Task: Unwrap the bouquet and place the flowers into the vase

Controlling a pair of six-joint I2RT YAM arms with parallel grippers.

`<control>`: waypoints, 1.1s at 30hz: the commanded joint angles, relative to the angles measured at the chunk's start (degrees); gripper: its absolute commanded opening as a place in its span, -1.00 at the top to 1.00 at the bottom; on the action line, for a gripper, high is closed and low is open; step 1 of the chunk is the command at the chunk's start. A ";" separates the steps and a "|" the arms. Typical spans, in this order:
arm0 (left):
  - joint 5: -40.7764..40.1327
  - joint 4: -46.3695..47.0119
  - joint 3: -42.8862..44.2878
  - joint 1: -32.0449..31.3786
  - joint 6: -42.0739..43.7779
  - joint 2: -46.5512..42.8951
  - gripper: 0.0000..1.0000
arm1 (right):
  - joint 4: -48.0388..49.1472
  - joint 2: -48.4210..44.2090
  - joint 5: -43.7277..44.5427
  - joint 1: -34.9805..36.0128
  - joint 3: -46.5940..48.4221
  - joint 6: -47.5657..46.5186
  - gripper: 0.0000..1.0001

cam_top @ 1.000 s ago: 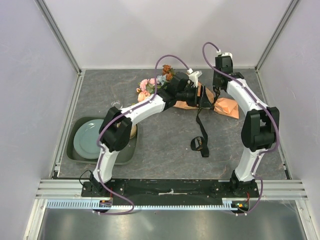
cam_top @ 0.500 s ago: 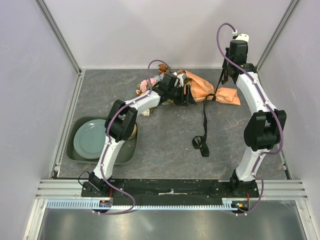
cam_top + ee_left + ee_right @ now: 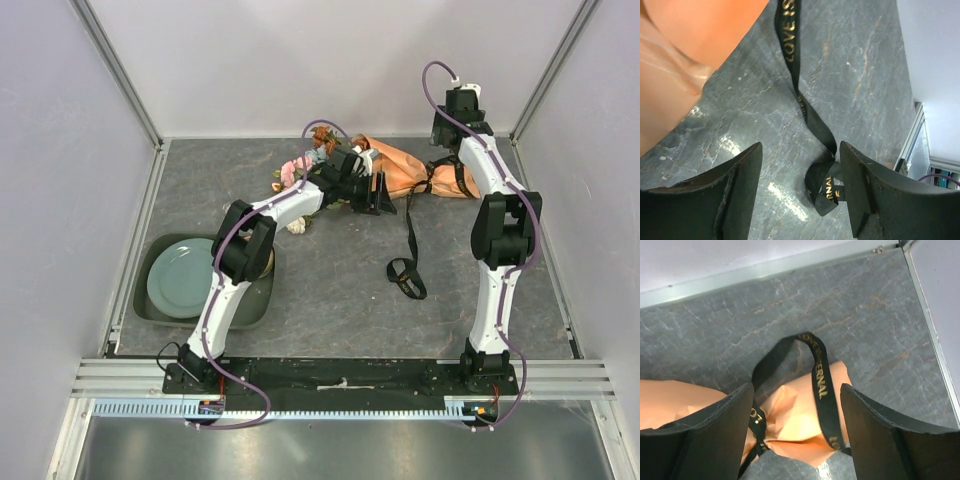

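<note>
Flowers (image 3: 291, 170) partly behind left arm (image 3: 285, 207)

The grey marbled worktop (image 3: 330, 310) carries a dark green tray (image 3: 143, 288) at its left side. A pale green plate (image 3: 180, 280) lies inside the tray. White walls (image 3: 300, 60) enclose the worktop.

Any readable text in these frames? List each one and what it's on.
"LOVE IS": gold letters on the black ribbon, left wrist view, running off the top edge.
"RNAL": same ribbon, at its curled end lower in that view; the start is folded out of sight.
"LOVE IS ETERNAL": ribbon loop lying over the orange paper, right wrist view.
Other gold letters on the ribbon are cut off or unreadable.
Top view: the lettering is too small to read.
</note>
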 commanded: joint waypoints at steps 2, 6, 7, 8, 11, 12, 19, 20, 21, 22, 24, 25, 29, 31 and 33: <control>2.58 1.88 6.62 -0.29 -0.43 -3.69 -0.38 | -0.93 -3.97 -2.64 -0.32 -2.16 1.72 -0.55; 4.34 3.55 7.60 -0.46 -4.03 -3.60 -0.36 | 0.57 -1.78 -10.65 -0.67 -1.83 4.70 -0.43; 5.04 3.81 6.72 -0.72 -4.21 -4.04 -0.36 | 0.83 0.22 -12.06 -0.85 -1.31 6.54 -0.38; 5.13 3.90 5.93 -0.90 -4.22 -4.74 -0.35 | 1.01 1.38 -14.51 -1.46 0.35 7.86 -0.35; 4.78 4.43 1.45 -1.78 -3.25 -8.60 -0.36 | 1.54 5.68 -20.14 -2.52 3.34 12.61 -0.24; 4.52 4.52 0.14 -1.87 -2.64 -9.48 -0.36 | 2.41 6.39 -24.34 -2.61 3.53 13.49 -0.22; 3.90 4.78 -8.74 -2.31 -0.62 -15.73 -0.37 | 7.96 6.58 -30.26 -2.61 -3.66 18.60 -0.15; 3.99 4.78 -9.36 -2.31 -0.53 -16.43 -0.37 | 7.96 6.14 -30.61 -2.61 -5.85 18.86 -0.14; 3.99 4.78 -9.80 -2.31 -0.26 -16.70 -0.37 | 8.30 5.61 -31.14 -2.70 -7.35 19.39 -0.13; 3.73 4.70 -10.51 -2.31 0.00 -16.87 -0.37 | 9.44 3.78 -31.75 -2.61 -9.10 19.65 -0.10; 3.46 4.26 -10.78 -2.31 0.52 -16.96 -0.38 | 12.33 1.31 -33.60 -2.61 -15.69 20.70 -0.08; 3.03 4.08 -10.60 -2.22 0.79 -16.87 -0.38 | 13.66 -1.75 -33.95 -2.61 -18.15 21.14 -0.08; 2.14 3.56 -8.24 -1.78 2.02 -14.60 -0.36 | 16.39 -8.36 -32.91 -2.70 -26.43 20.36 -0.11; 2.41 2.15 -4.64 -1.26 2.55 -11.53 -0.34 | 14.21 -10.91 -30.54 -2.61 -26.26 18.35 -0.18; 2.58 0.84 -0.78 -0.82 2.81 -9.24 -0.31 | 11.14 -13.71 -25.63 -2.70 -26.00 17.37 -0.24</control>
